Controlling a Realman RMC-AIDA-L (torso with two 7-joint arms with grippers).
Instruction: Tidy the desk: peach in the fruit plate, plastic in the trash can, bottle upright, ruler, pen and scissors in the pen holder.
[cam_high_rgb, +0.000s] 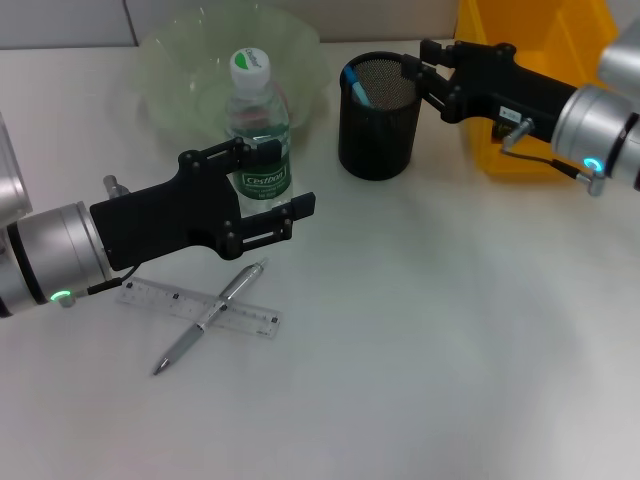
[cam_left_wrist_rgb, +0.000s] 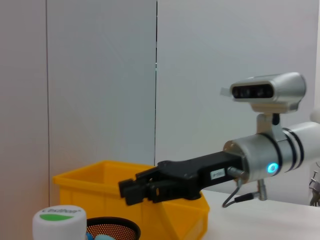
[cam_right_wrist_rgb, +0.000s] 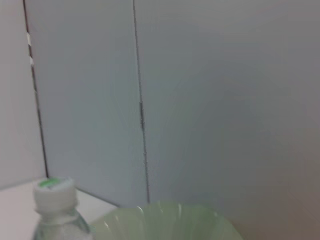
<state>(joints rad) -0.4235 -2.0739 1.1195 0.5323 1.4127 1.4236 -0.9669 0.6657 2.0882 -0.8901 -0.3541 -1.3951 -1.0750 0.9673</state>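
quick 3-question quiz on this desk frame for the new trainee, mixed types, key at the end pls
1. True or false: the bottle is lying on its side.
2. Multiple choice: the pen lies A) inside the pen holder, B) across the ruler, C) in the fruit plate.
3. Fill in: the right gripper is at the rim of the ____.

Key:
1. False. It stands upright with its white cap on top, and the left gripper is around its lower part, fingers on either side.
2. B. It crosses the ruler on the table, in front of the left arm.
3. Pen holder, with the yellow bin behind it.
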